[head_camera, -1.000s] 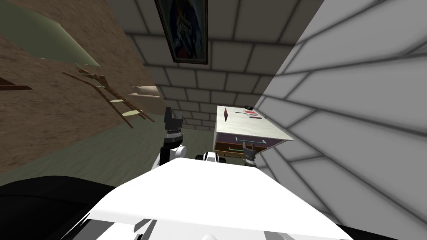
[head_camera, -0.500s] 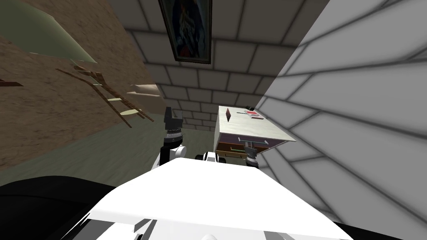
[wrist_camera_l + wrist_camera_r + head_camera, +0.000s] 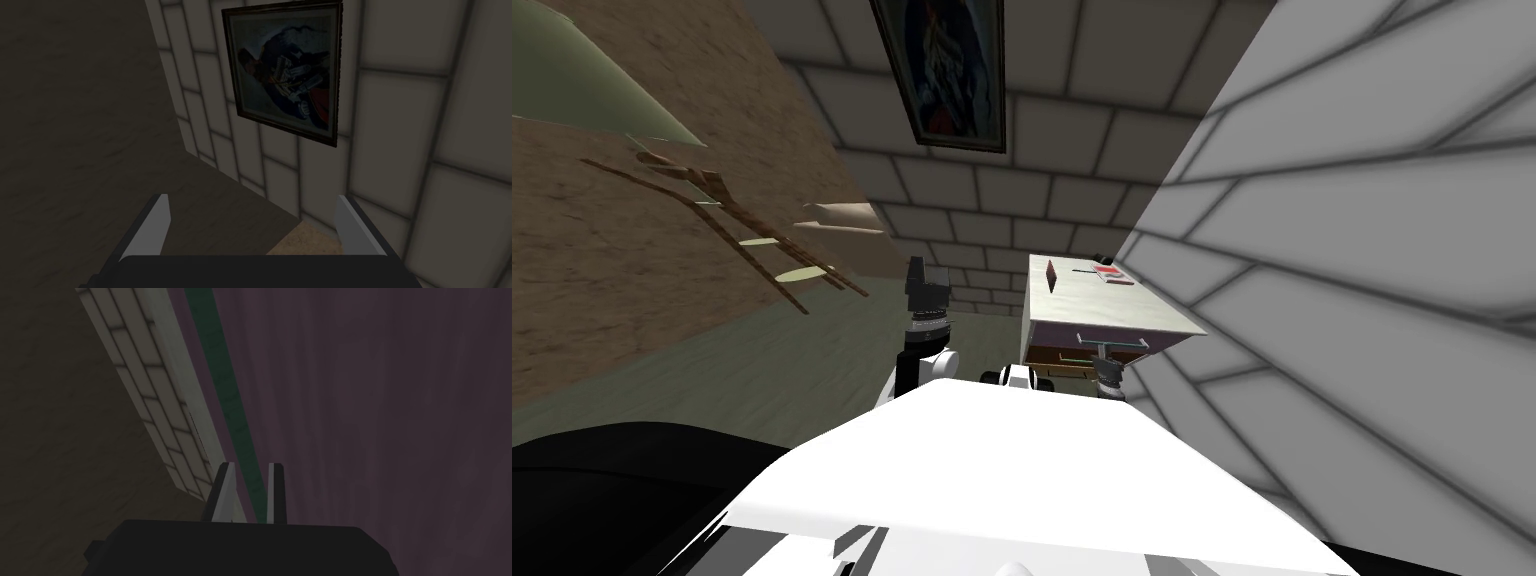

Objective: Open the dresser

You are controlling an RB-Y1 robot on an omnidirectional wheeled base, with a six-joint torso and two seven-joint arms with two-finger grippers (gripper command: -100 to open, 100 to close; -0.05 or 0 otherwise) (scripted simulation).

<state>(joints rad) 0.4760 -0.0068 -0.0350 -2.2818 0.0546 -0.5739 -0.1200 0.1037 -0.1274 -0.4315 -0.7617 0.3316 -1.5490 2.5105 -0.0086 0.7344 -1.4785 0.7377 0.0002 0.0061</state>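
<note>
The dresser [image 3: 1102, 298] stands against the right wall, with a pale top and a purple drawer front [image 3: 375, 413]. A green bar handle [image 3: 225, 388] runs across that front. My right gripper [image 3: 250, 480] is at the handle [image 3: 1112, 341], and the bar passes between its two fingers, which stand narrow but don't yet press its sides. In the head view the right gripper [image 3: 1103, 358] sits just below the dresser's top edge. My left gripper [image 3: 252, 225] is raised to the left of the dresser, open and holding nothing.
A flat red item [image 3: 1109, 272] and a small dark red object [image 3: 1052, 275] lie on the dresser top. A brown lower drawer front [image 3: 1060, 358] shows beneath the purple one. The grey tiled wall [image 3: 1362, 250] hugs the dresser's right side. A wooden chair [image 3: 742, 235] stands far left.
My right gripper's fingers have gone from wide apart to narrow around the green handle, and the hand has come up to the bar. The head camera has shifted slightly. The left arm is unchanged.
</note>
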